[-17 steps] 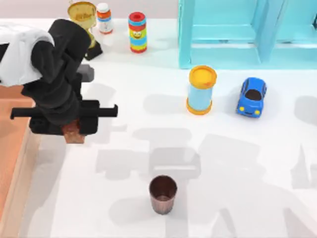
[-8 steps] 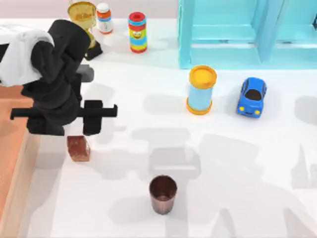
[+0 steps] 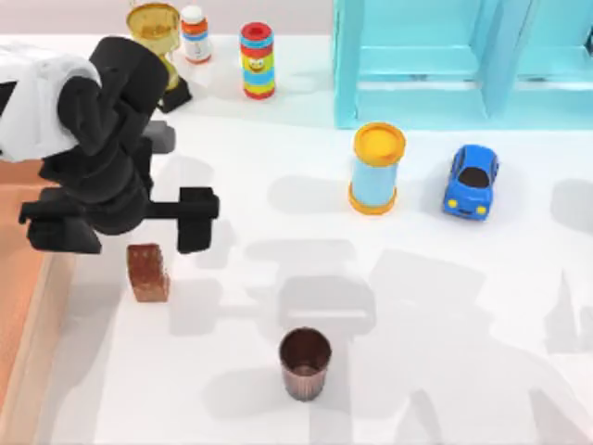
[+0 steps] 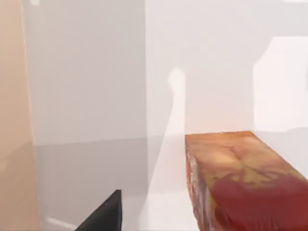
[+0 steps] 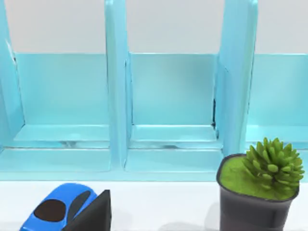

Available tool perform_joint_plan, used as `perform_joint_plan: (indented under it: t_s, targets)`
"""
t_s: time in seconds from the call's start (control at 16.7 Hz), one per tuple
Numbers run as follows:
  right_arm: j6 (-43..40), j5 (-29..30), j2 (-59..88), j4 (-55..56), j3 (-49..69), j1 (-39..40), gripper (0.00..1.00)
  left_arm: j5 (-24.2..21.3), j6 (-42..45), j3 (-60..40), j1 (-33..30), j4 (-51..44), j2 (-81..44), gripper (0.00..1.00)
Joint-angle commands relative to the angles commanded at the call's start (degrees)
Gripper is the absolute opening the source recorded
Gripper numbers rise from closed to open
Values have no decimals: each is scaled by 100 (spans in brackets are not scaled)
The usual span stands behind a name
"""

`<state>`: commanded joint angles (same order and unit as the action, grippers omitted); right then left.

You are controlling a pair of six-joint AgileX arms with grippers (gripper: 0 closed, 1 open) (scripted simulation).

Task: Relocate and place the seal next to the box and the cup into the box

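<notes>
Left hand (image 3: 124,227) hovers with fingers apart above the seal (image 3: 148,273), which stands free beside the box (image 3: 37,306), itself cut off at the frame edge.

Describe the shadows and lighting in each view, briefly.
Top view: soft grey shadows of the arms sprawl across the white table; the seal and cup cast faint ones; the open left hand hovers above the seal. Left wrist view: broad pale shadow bands cross the table beside the seal. Right wrist view: evenly lit turquoise shelf, no glare.
</notes>
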<state>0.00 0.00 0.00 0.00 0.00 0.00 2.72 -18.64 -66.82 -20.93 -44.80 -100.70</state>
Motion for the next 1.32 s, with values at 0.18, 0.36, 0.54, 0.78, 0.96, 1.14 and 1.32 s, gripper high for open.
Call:
perform_joint_plan:
  t_s: [0.18, 0.36, 0.54, 0.78, 0.96, 1.14, 1.32]
  targets:
    - [0, 0, 0, 0, 0, 0, 100, 0, 0, 0, 0, 0, 0, 100]
    - [0, 0, 0, 0, 0, 0, 100, 2, -1, -91, -23, -91, 8, 100]
    - [0, 0, 0, 0, 0, 0, 100, 25, -15, -595, -25, -614, 93, 100]
    - [0, 0, 0, 0, 0, 0, 100, 20, -30, -1422, -29, -1642, 233, 100]
    - [0, 0, 0, 0, 0, 0, 100, 8, -31, -1860, -35, -2185, 315, 100]
    - [0, 0, 0, 0, 0, 0, 100, 6, -28, -1916, -34, -2252, 339, 100]
    - [0, 0, 0, 0, 0, 0, 100, 7, -42, -1912, -36, -2242, 305, 100]
